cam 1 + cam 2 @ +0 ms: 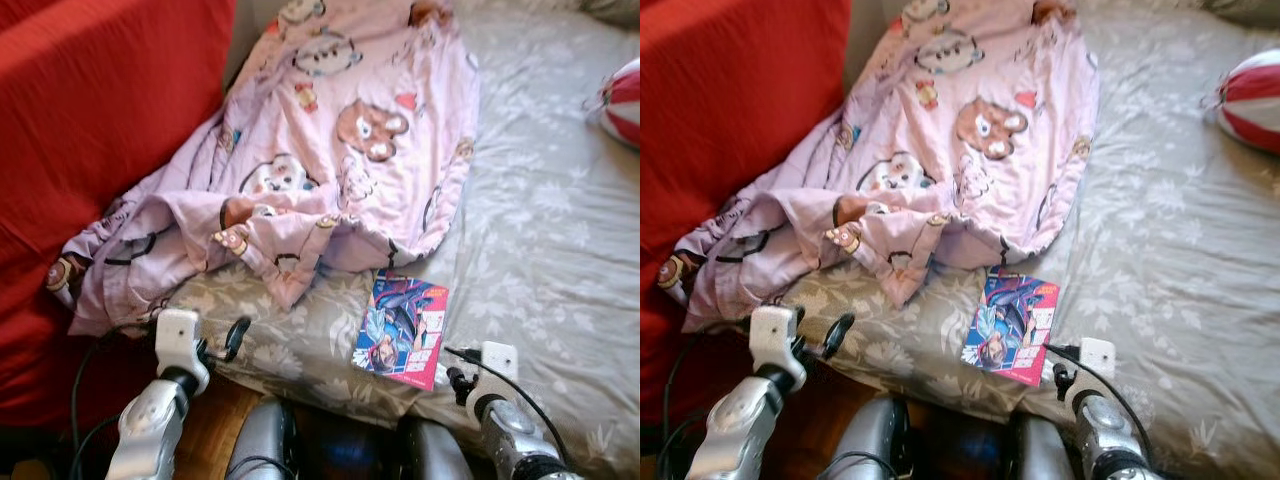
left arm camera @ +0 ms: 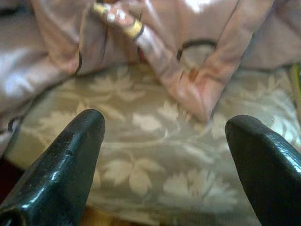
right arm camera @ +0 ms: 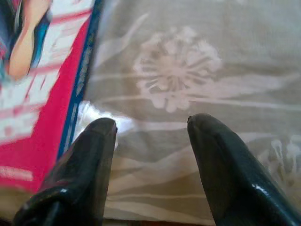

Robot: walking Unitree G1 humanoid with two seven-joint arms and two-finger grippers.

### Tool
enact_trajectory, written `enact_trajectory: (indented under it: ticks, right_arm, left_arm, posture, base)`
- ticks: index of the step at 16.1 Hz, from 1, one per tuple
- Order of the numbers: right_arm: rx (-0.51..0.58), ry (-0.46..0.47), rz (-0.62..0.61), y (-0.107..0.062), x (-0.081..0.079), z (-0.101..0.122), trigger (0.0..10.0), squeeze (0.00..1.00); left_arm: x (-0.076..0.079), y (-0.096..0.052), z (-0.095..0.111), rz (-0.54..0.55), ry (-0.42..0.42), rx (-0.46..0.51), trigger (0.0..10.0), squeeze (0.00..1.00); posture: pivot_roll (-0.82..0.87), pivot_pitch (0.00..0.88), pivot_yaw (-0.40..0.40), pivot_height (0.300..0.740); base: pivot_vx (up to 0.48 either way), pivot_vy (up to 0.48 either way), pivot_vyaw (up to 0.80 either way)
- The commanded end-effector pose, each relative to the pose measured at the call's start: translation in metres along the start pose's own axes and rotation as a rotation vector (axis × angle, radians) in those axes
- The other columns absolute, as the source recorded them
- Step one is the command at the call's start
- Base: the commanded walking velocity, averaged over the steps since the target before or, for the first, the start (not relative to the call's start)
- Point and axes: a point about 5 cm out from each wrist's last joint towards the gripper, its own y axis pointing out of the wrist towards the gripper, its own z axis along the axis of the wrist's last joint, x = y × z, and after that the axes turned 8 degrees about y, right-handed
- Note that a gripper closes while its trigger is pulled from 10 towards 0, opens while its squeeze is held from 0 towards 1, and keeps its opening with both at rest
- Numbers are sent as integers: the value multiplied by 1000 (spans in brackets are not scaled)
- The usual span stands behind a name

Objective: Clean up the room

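Observation:
A pink blanket (image 1: pixel 340 150) printed with cartoon bears lies crumpled across the left half of the bed, one fold (image 2: pixel 188 47) reaching toward the front edge. A colourful comic book (image 1: pixel 402 329) rests flat on the grey floral sheet (image 1: pixel 540 250) near that edge. My left gripper (image 2: pixel 164 127) is open, low at the bed's front left, just short of the blanket's hanging fold. My right gripper (image 3: pixel 153 122) is open over the sheet, right beside the book's red right edge (image 3: pixel 33 70), holding nothing.
A red cloth-covered piece of furniture (image 1: pixel 90 120) rises along the left. A red and white striped ball (image 1: pixel 622 100) lies at the far right of the bed. Wooden floor (image 1: pixel 215 425) and black cables (image 1: pixel 80 390) show below the bed's front edge.

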Motion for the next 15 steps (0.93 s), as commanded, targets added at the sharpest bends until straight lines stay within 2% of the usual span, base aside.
enact_trajectory:
  ticks: [1, 2, 3, 4, 5, 6, 7, 8, 9, 11, 15]
  right_arm:
    - [-35, -69, 25, -1, -2, -8, 10000, 0]
    - [-30, -160, 52, 0, 1, -1, 10000, 0]
    - [-31, -294, 74, 0, 3, 5, 10000, 0]
    - [-31, -294, 74, 0, 3, 5, 10000, 0]
    - [-28, -446, 127, 0, 1, 12, 10000, 0]
    - [-26, -495, 140, 1, 1, 14, 10000, 0]
    - [-20, -609, 153, 1, 1, 21, 10000, 0]
    - [-24, -680, 173, 1, 0, 25, 10000, 0]
    - [-29, -706, 189, 2, -1, 26, 10000, 0]
    - [-79, -900, 255, 2, -6, 25, 10000, 0]
    - [-129, -979, 263, 2, -8, 24, 10000, 0]
  left_arm:
    - [-5, -7, -4, 12, 0, -26, 10000, 0]
    - [-6, -10, -4, 10, 1, -32, 10000, 0]
    - [-7, -11, -3, 13, 2, -35, 10000, 0]
    - [-7, -11, -3, 13, 2, -35, 10000, 0]
    - [-8, -11, -2, 15, 3, -37, 10000, 0]
    - [-8, -11, -1, 16, 3, -37, 10000, 0]
    - [-8, -11, -1, 17, 2, -37, 10000, 0]
    - [-7, -11, -1, 17, 0, -39, 10000, 0]
    - [-7, -11, 0, 16, -1, -41, 10000, 0]
    - [-6, -13, -1, 14, 3, -55, 10000, 0]
    - [-9, -16, -3, 11, 12, -70, 10000, 0]
  posture:
    - [142, 331, 69, 646]
    - [145, 330, 70, 646]
    - [146, 327, 68, 646]
    - [146, 327, 68, 646]
    - [147, 326, 67, 646]
    - [146, 327, 67, 646]
    - [145, 326, 65, 646]
    - [146, 326, 64, 646]
    - [146, 326, 63, 646]
    - [144, 324, 58, 646]
    - [147, 329, 55, 646]
  base:
    - [0, 0, 0]
    - [0, 0, 0]
    - [0, 0, 0]
    - [0, 0, 0]
    - [0, 0, 0]
    - [0, 0, 0]
    - [0, 0, 0]
    - [0, 0, 0]
    - [0, 0, 0]
    - [0, 0, 0]
    - [0, 0, 0]
